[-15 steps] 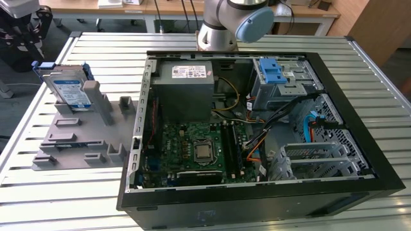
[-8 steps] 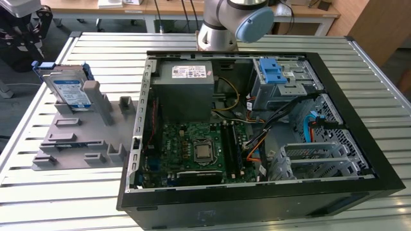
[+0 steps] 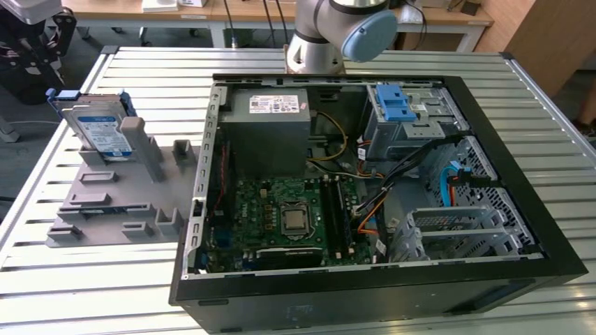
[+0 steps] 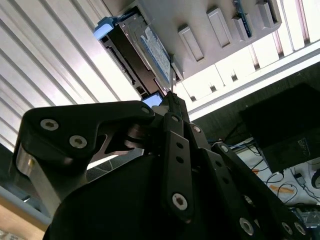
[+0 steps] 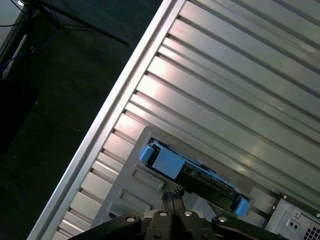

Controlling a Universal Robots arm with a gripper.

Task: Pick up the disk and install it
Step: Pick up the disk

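The disk [image 3: 102, 129], silver-grey with a white-and-blue label and a blue frame, stands on edge in the grey holder [image 3: 121, 202] at the exterior view's left. Both wrist views look down on it: the disk [image 5: 192, 172] shows its blue-framed top edge, and the disk [image 4: 155, 50] shows its labelled face. My gripper [image 5: 173, 194] hangs above the disk and apart from it, fingertips pressed together with nothing between them. In the second wrist view the gripper [image 4: 170, 95] tapers to a closed tip pointing toward the disk.
An open black computer case [image 3: 373, 279] lies on the slatted metal table [image 3: 93, 293], with a grey power-supply box [image 3: 270, 129] and a blue-latched metal drive cage [image 3: 403, 112] inside. The arm's base [image 3: 326, 35] stands behind the case. Dark floor [image 5: 50, 100] lies past the table edge.
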